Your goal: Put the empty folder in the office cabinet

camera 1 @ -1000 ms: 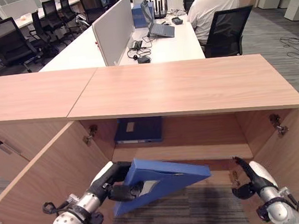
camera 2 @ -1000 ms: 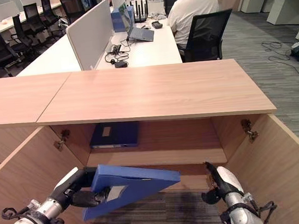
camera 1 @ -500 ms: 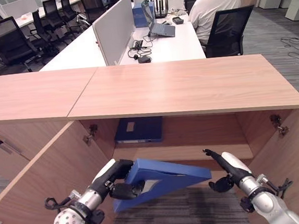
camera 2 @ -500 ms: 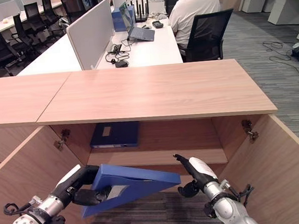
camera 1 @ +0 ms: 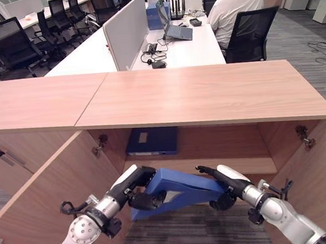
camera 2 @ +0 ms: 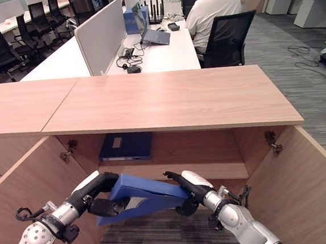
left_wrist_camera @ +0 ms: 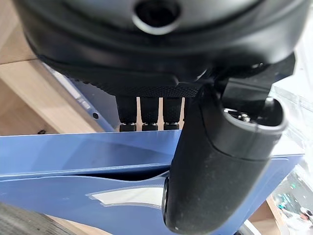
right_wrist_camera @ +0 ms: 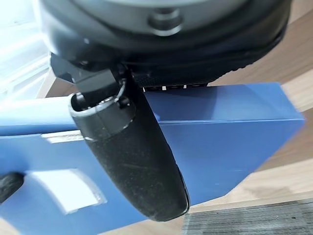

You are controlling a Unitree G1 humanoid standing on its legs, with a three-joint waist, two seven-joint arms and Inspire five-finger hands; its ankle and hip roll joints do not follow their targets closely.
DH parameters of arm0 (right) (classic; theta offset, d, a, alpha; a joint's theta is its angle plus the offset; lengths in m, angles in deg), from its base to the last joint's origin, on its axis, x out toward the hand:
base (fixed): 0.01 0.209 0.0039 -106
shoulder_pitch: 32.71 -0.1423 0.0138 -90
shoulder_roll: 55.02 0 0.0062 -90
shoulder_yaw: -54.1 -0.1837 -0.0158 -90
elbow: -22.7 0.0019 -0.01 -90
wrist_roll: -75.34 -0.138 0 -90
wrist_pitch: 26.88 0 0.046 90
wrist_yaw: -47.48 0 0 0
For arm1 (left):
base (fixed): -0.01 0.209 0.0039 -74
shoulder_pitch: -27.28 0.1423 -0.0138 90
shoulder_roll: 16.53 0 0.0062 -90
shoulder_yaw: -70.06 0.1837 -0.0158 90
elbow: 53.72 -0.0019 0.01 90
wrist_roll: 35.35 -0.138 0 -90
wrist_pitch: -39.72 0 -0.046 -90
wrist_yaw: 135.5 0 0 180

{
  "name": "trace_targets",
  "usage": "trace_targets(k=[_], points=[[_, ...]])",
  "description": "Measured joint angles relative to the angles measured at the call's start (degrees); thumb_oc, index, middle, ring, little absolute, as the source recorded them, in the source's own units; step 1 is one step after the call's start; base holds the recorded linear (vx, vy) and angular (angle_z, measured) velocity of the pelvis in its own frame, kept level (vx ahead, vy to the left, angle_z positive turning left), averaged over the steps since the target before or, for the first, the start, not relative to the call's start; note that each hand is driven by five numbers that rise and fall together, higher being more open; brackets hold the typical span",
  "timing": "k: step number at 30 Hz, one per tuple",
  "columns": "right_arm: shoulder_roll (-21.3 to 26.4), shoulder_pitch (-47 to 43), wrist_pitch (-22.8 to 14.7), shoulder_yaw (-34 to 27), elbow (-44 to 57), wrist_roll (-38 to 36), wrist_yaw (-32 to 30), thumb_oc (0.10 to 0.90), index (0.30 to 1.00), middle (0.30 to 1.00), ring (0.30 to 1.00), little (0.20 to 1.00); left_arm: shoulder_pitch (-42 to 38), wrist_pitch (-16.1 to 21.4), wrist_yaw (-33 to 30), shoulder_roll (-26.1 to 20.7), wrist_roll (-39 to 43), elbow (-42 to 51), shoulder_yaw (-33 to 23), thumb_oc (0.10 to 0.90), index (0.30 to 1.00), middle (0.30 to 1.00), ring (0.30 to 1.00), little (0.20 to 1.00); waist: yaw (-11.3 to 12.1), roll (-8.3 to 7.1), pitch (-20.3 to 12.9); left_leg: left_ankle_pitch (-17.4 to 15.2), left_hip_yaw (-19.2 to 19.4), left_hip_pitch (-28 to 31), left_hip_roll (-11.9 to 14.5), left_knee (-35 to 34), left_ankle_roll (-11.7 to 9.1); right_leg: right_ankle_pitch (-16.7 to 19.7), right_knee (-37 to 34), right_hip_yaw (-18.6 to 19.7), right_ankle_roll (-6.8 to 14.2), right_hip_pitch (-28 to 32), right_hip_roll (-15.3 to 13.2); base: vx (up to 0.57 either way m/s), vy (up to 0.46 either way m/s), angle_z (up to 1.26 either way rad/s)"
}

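The left hand pinches the blue folder (camera 1: 183, 184) at one end, the right hand (camera 1: 221, 181) still open at the other, just before the cabinet (camera 1: 211, 152) shelf's front edge; open shelf room lies beside another folder (camera 1: 151, 141).

Both hands are on the blue folder (camera 1: 183, 187) in front of the open office cabinet (camera 1: 207, 104). The left hand (camera 1: 135, 188) grips the folder's left end, fingers over the top face and thumb curled beneath. The right hand (camera 1: 222, 179) is still open around the right end, fingers laid across the top edge, thumb tucked under. The folder hangs tilted, just below the front of the cabinet shelf (camera 1: 201, 165). On that shelf, at the back left, a dark blue binder (camera 1: 151, 141) lies flat. Both cabinet doors stand wide open. Beyond the cabinet top, a person in a white shirt (camera 1: 234, 4) sits at a table (camera 1: 185, 48) bearing a laptop (camera 1: 173, 28).
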Motion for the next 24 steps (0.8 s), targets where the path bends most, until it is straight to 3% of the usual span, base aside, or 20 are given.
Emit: trace_targets(k=[2,3,5,13,24], points=[[0.3,-1.6,0.0,1.1,-0.2,0.0,0.0,0.800,0.900,0.900,0.900,0.900,-0.7,0.0,0.0,-0.3,0.0,0.0,0.2,0.400,0.300,0.300,0.300,0.300,-0.1,-0.04,0.0,0.0,0.0,0.0,0.0,0.0,0.0,0.0,0.0,0.0,0.0,0.0,0.0,0.00,0.000,0.00],[0.5,-2.2,0.0,1.3,-0.2,-0.2,0.1,0.767,0.851,0.851,0.851,0.851,-1.2,0.0,-0.1,-0.4,0.0,0.0,0.3,0.400,0.300,0.300,0.300,0.300,0.1,-0.04,0.0,0.0,0.0,0.0,0.0,0.0,0.0,0.0,0.1,0.0,0.0,0.0,0.0,0.00,0.000,0.00],[0.9,-3.0,0.1,1.8,-0.3,-1.1,0.2,0.400,0.300,0.300,0.300,0.300,-1.7,0.0,-0.2,-0.5,0.1,0.0,0.5,0.400,0.300,0.300,0.300,0.300,0.4,-0.10,0.0,0.0,0.0,0.0,0.0,0.0,0.0,0.0,0.1,0.0,0.0,0.0,0.0,0.00,0.000,0.00],[2.0,-3.2,0.1,2.3,-1.4,-5.8,1.4,0.400,0.300,0.300,0.300,0.300,-3.9,-0.2,0.0,-2.7,3.4,0.0,2.2,0.400,0.300,0.300,0.300,0.300,0.6,-0.80,0.1,0.0,-0.1,0.0,-0.1,0.2,0.1,0.0,0.0,-0.2,0.1,0.0,0.0,0.00,0.000,0.00],[-3.2,1.2,-1.3,1.3,-7.2,-11.3,0.9,0.400,0.300,0.300,0.300,0.300,-4.9,-3.0,0.1,-4.8,10.2,-0.2,5.9,0.400,0.300,0.300,0.300,0.300,-0.9,-1.35,0.1,0.0,0.0,0.0,0.0,0.2,0.0,0.0,0.1,-0.2,0.0,0.0,0.0,0.00,0.000,0.00]])
